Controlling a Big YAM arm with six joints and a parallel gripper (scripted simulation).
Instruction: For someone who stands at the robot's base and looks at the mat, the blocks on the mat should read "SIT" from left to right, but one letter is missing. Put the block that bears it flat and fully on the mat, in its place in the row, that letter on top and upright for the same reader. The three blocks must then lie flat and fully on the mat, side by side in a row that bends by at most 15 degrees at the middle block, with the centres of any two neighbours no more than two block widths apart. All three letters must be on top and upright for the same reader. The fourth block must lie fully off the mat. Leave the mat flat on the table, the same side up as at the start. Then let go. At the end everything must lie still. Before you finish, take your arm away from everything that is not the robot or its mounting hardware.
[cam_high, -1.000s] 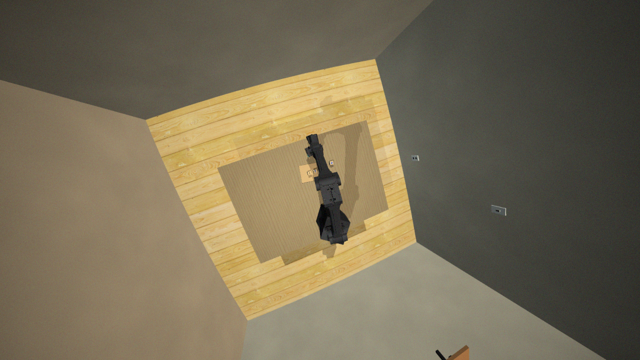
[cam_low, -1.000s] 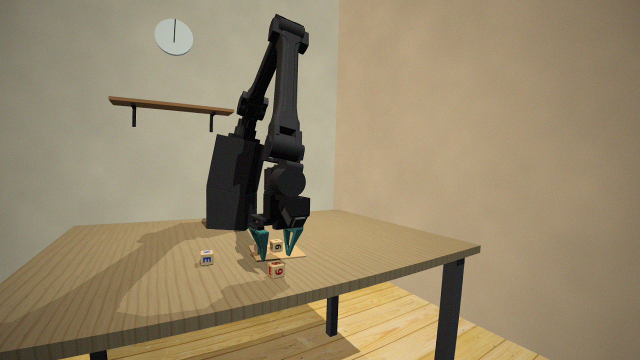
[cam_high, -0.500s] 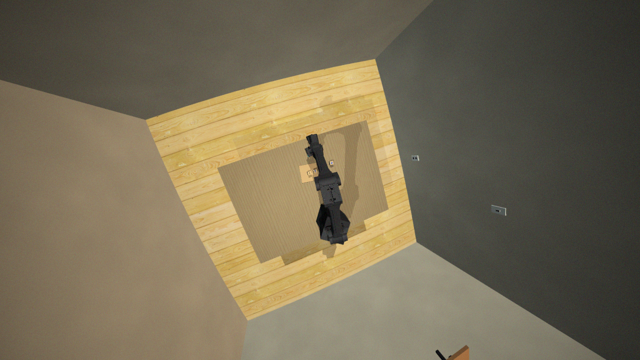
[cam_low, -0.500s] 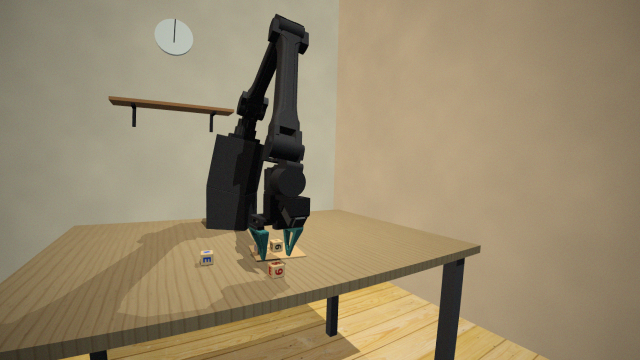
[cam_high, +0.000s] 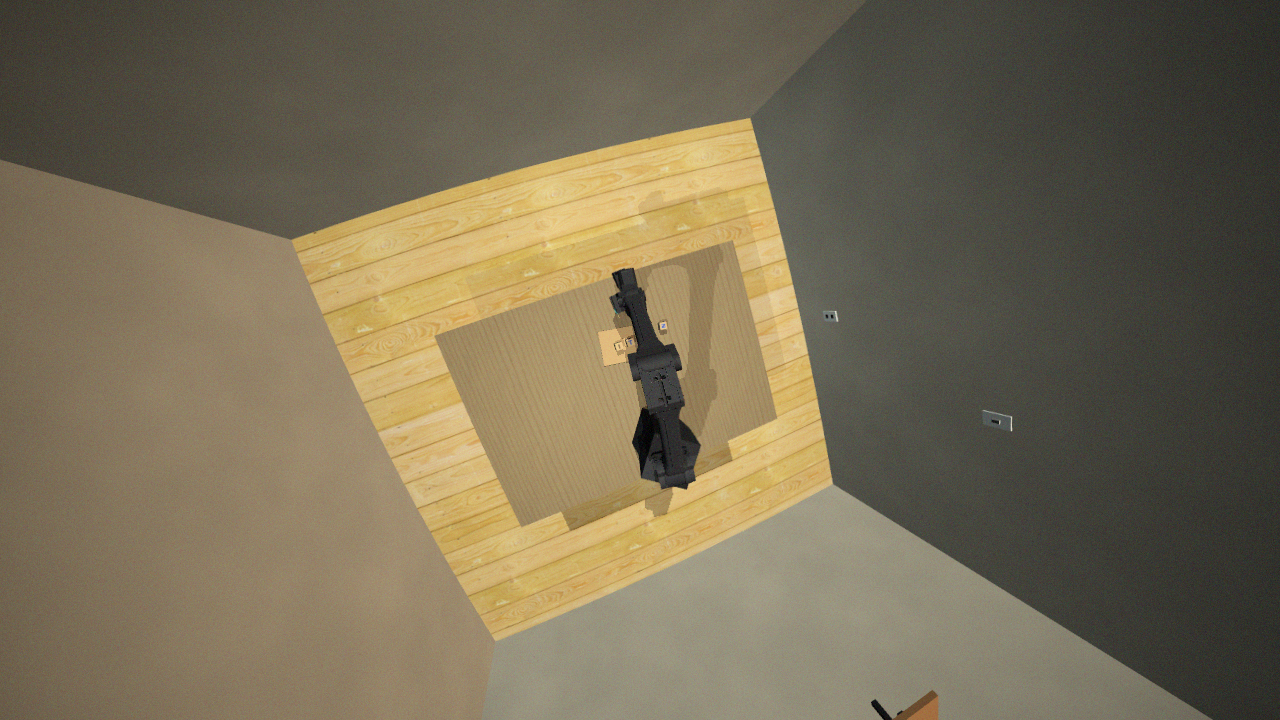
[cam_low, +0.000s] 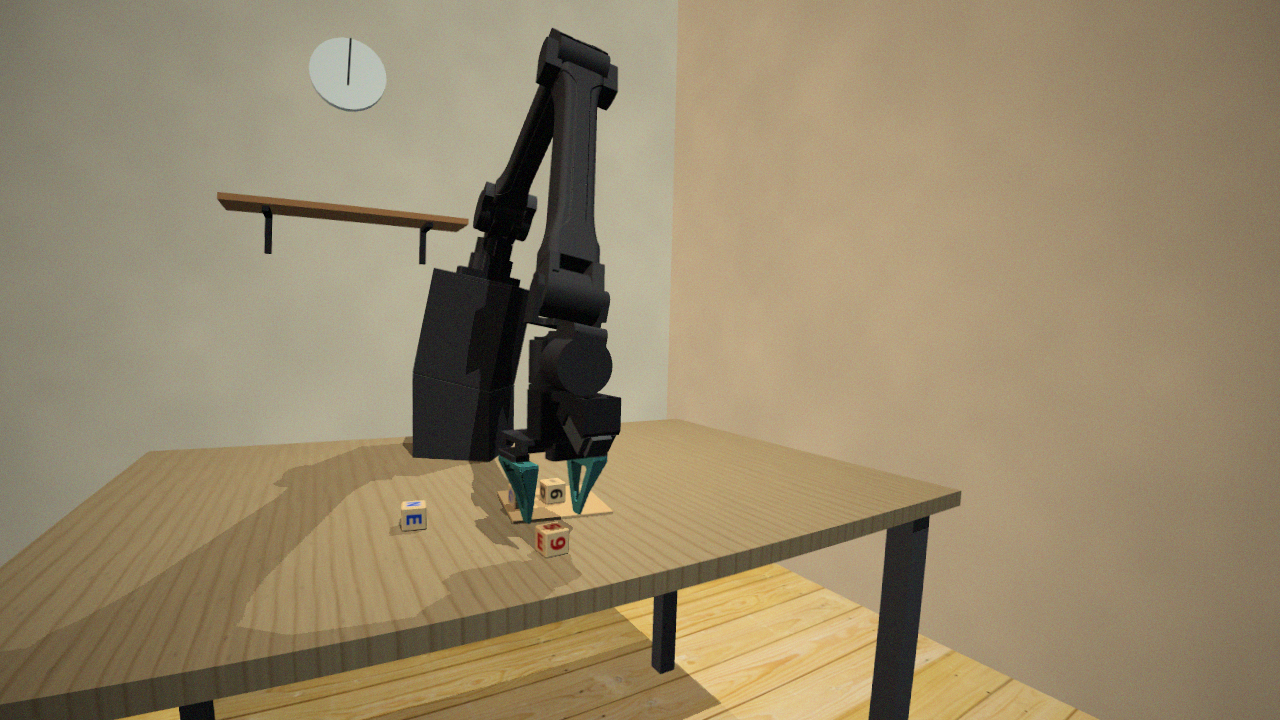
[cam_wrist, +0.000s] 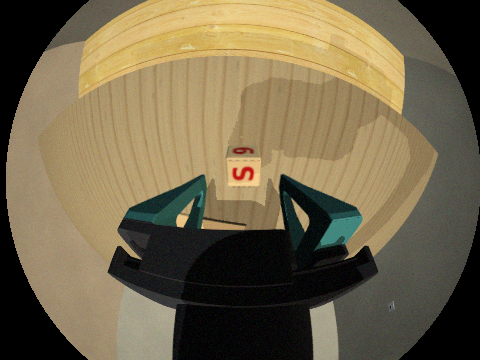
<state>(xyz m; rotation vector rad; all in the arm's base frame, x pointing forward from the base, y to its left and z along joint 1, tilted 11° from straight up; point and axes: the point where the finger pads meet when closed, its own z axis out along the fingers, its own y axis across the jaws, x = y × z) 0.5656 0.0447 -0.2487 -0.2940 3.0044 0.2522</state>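
A block with a red S on top lies on the table just off the mat's near edge in the exterior view. Its side shows a red 9. The tan mat holds two blocks: one shows a 9 on its side, and the other is mostly hidden behind a finger. My gripper is open and empty. Its teal fingertips hang low over the mat's edge, with the S block just beyond them. A block with a blue E lies off the mat to the side.
The wooden table bears everything. The arm's black base stands at the table's back behind the mat. In the overhead view the arm hides the S block and my fingers.
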